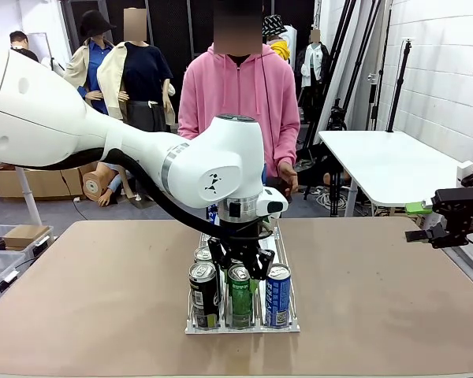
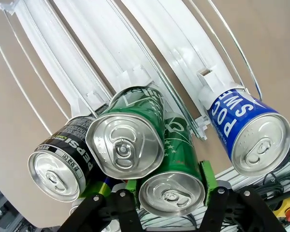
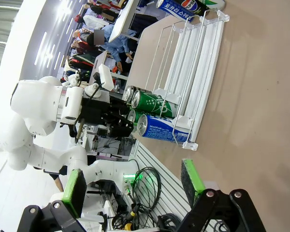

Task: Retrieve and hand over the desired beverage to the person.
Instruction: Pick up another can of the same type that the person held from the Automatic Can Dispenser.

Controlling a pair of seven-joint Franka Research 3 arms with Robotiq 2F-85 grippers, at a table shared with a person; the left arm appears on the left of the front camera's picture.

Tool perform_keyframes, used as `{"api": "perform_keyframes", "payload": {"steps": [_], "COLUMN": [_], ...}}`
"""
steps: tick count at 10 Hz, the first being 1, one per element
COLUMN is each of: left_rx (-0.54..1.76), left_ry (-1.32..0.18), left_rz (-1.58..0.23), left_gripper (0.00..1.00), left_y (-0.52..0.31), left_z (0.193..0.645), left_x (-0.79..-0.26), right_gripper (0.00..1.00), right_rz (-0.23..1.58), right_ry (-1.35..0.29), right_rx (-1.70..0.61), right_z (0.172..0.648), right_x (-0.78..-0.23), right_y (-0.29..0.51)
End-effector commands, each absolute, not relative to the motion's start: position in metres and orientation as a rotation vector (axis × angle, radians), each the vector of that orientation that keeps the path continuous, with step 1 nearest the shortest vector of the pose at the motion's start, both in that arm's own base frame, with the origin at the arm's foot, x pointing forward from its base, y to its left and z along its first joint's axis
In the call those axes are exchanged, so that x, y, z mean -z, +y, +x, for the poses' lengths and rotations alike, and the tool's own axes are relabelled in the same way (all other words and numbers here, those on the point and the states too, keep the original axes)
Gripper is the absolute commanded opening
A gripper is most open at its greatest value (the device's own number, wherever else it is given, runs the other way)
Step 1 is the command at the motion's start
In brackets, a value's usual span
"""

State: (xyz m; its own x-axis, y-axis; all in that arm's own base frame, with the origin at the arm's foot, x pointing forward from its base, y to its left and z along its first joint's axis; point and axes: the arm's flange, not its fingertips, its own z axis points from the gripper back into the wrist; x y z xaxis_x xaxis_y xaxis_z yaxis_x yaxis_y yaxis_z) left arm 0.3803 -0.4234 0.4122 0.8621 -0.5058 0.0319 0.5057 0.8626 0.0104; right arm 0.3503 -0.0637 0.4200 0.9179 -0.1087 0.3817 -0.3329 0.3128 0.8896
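Note:
A white wire rack (image 1: 293, 324) in the middle of the table holds a black Pepsi can (image 1: 204, 295), a green can (image 1: 240, 299) and a blue Pocari can (image 1: 277, 295) side by side at its near end. My left gripper (image 1: 242, 276) comes down from above and is shut on the green can (image 2: 171, 193), its green pads (image 2: 206, 176) against both sides. A second green can (image 2: 125, 140) lies right behind it. My right gripper (image 1: 430, 224) hovers open and empty at the table's right edge. The person (image 1: 236, 102), in a pink hoodie, stands at the far side.
Another Pepsi can (image 3: 183, 7) lies at the rack's far end, near the person. The rack's white rails (image 2: 87, 58) run away from the cans. A white table (image 1: 386, 161) stands behind on the right, and boxes sit on the floor at left.

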Motion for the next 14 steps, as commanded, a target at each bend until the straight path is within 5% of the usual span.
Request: {"api": "perform_keyframes", "payload": {"steps": [1,14], "left_rx": [0.522,0.382], "left_ry": [-0.024,-0.153], "left_rz": [0.028,-0.016], "left_gripper": [0.0,0.0], "left_y": [-0.421,-0.335], "left_z": [0.38,0.398], "left_x": [-0.435,-0.63], "right_gripper": [1.0,1.0], "right_rz": [1.264,1.264], "right_ry": [-0.411,-0.411], "right_rx": [-0.155,-0.155], "right_z": [0.35,0.35], "right_x": [-0.42,-0.42], "right_y": [-0.064,-0.064]}}
